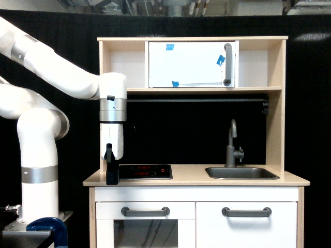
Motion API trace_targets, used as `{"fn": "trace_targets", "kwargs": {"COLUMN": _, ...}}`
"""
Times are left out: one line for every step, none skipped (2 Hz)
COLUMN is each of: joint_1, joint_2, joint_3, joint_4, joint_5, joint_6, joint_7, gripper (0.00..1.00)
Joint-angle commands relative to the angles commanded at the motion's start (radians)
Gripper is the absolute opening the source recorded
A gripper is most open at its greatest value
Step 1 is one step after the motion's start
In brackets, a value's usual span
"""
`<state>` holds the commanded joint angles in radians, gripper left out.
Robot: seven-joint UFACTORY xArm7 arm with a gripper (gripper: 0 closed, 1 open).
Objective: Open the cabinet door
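The likeliest slip is choosing the wrong door: the cabinet door (247, 225), a plain white panel with a horizontal grey bar handle (246, 212), sits below the sink (241, 173), while a glass-windowed door (145, 226) with a matching bar lies just beside it, below the hob (145, 171). The gripper (111, 175) hangs dark and narrow over the pale wood counter (196, 180) beside the hob, well apart from the sink; it holds nothing, and its jaw opening cannot be told. A smooth rounded bar could slide out of a shallow pinch.
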<state>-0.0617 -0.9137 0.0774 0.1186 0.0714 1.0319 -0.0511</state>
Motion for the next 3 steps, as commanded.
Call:
{"fn": "trace_targets", "kwargs": {"joint_1": 0.004, "joint_2": -0.035, "joint_3": -0.003, "joint_4": -0.013, "joint_5": 0.000, "joint_6": -0.013, "joint_7": 0.001, "gripper": 1.00}}
{"fn": "trace_targets", "kwargs": {"joint_1": -0.012, "joint_2": 0.063, "joint_3": -0.090, "joint_4": 0.031, "joint_5": -0.050, "joint_6": -0.080, "joint_7": -0.149, "gripper": 1.00}}
{"fn": "trace_targets", "kwargs": {"joint_1": -0.125, "joint_2": 0.314, "joint_3": -0.104, "joint_4": 0.165, "joint_5": -0.137, "joint_6": -0.207, "joint_7": -0.088, "gripper": 1.00}}
